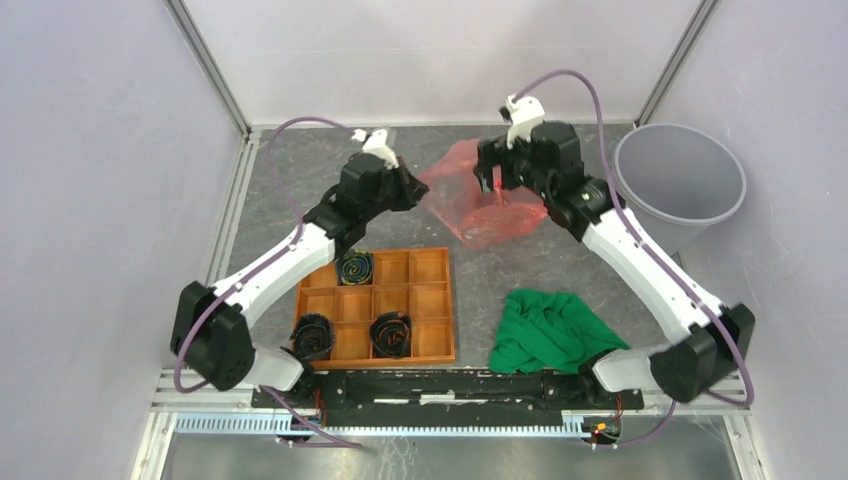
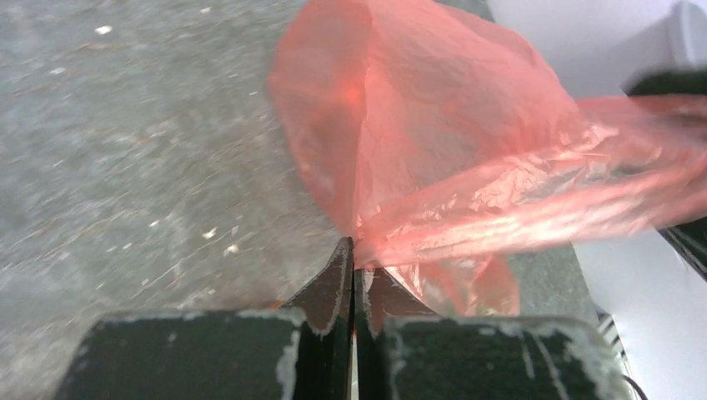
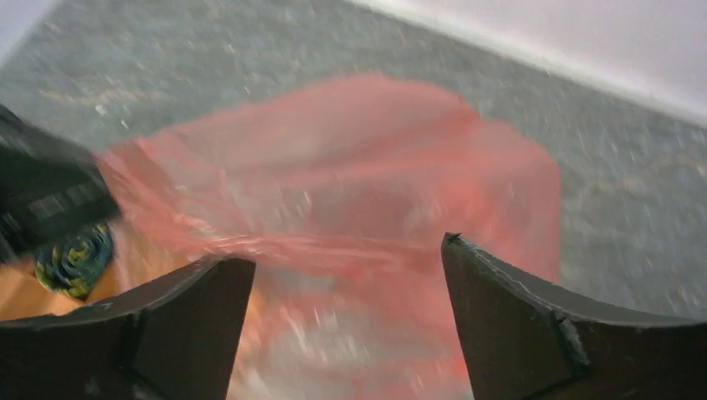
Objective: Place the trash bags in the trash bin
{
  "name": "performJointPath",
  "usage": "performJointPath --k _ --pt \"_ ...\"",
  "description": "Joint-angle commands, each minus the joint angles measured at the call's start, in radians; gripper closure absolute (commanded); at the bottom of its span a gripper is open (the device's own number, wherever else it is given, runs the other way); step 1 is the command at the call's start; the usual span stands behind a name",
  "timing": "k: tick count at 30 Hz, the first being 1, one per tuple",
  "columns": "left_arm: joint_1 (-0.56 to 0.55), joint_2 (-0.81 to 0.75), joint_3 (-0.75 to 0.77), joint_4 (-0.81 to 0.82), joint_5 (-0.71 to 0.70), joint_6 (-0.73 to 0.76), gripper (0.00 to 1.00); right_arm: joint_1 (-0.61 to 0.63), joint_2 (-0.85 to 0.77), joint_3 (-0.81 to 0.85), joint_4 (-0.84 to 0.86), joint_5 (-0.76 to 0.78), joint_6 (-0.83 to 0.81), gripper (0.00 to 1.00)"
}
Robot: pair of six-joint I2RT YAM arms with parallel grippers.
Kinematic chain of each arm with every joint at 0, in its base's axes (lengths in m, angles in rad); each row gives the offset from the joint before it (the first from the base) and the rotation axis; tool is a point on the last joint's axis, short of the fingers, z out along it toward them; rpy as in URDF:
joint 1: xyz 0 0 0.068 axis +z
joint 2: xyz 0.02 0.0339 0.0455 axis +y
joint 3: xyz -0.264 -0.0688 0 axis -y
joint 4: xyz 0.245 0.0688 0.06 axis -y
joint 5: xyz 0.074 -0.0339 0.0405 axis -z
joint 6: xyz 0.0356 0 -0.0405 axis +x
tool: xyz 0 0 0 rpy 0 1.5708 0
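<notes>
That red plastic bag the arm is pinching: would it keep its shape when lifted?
Probably floppy: the red bag hangs in creased folds from the shut left gripper. Likely very light, since the film is thin enough to see through. Pinched at one spot, it may billow.

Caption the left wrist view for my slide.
Left gripper, jaws shut on the red trash bag, over the grey tabletop.
</notes>
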Motion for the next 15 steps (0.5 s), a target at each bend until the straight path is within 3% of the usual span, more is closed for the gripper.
performJointPath --k 1,9,12,15 --pt "0.087 -0.118 -0.116 0.110 0.011 -0.099 0.98 0.002 -0.212 -0.157 -0.069 0.117 -0.048 0.05" --pt "0.159 -0.184 -0.223 0.153 0.059 -0.142 0.98 0.002 -0.359 -0.309 -0.054 0.222 -0.002 0.02" --pt "0.164 -0.194 -0.232 0.154 0.063 -0.144 0.98 -0.001 -0.382 -0.400 -0.024 0.295 0.105 0.02" --pt "0.163 -0.197 -0.240 0.159 0.075 -0.154 0.98 -0.003 -0.428 -0.572 0.121 0.276 0.261 0.02"
